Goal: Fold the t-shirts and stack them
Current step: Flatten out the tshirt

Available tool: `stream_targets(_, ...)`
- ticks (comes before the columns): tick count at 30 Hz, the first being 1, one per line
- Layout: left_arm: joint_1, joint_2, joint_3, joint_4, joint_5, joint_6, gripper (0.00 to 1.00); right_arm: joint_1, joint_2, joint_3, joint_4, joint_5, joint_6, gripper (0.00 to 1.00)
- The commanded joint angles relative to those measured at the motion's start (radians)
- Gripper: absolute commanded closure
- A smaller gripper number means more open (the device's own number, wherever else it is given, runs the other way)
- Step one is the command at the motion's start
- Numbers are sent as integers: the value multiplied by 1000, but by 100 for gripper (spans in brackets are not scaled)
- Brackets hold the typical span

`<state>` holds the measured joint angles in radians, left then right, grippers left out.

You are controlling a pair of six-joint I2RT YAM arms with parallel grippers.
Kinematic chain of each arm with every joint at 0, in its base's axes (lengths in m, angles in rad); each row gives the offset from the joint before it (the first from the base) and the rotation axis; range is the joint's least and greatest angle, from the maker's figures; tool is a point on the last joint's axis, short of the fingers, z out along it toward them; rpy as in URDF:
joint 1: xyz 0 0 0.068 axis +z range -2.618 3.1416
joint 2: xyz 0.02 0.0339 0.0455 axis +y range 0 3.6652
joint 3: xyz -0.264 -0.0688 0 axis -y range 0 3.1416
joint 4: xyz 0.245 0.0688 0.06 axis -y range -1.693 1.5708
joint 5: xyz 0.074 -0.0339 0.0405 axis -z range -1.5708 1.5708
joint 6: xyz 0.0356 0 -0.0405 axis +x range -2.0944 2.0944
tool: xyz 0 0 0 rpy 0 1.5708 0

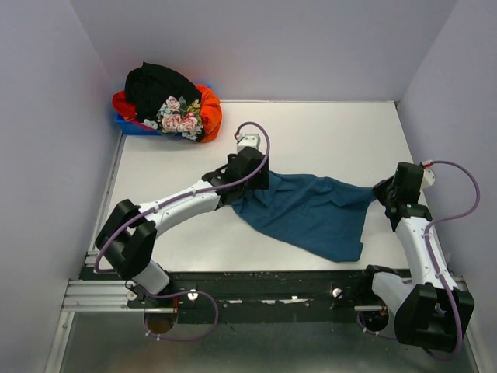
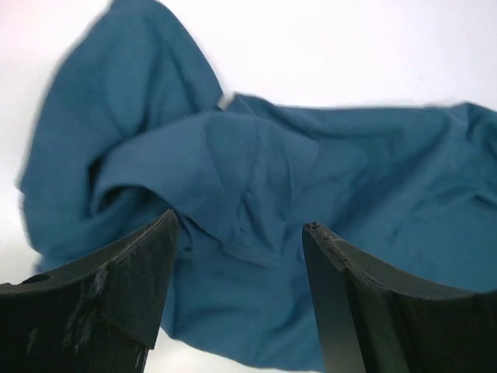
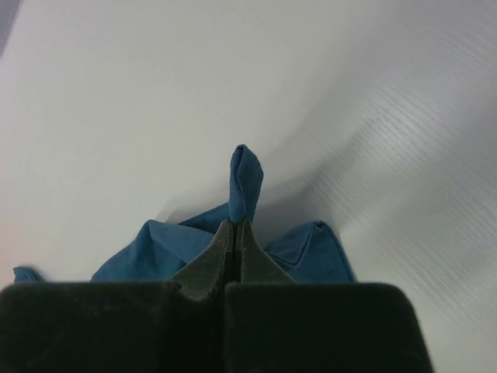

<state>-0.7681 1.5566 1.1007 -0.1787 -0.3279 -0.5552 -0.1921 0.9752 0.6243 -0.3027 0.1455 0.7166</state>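
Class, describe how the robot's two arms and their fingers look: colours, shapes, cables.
The left arm and right arm are white tubes joined by bulky black housings, each trailing a purple cable. The left fingers are dark, scuffed wedges; the right fingers taper to grey tips.

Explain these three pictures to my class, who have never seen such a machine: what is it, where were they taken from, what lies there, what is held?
Two robot arms stand at the near edge of a white table. One picture looks down from above; the others come from cameras on each wrist. A teal-blue t-shirt lies crumpled on it. The right tool is shut, pinching a fold of the shirt. The left tool is open above its other end. In the far left corner, other shirts are heaped on a blue bin.
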Motion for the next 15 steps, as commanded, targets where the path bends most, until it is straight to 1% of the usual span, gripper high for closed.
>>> stream_targets(1, -75, -44, -41, -61, -14, -150, 22, -6, 2, -21, 42, -29, 3, 99)
stream_targets(4, -97, -70, -74, -68, -20, -181, 23, -6, 0, -32, 53, -38, 6, 99)
stream_targets(7, -103, -84, -116, -36, -22, -187, 26, -4, -1, -37, 56, -41, 9, 99)
stream_targets(9, -103, -66, -119, -28, -13, -186, 28, -4, -1, -37, 57, -44, 9, 99)
stream_targets(15, -102, 51, -61, -34, 0, -196, 29, -4, -13, -43, 59, -40, 9, 99)
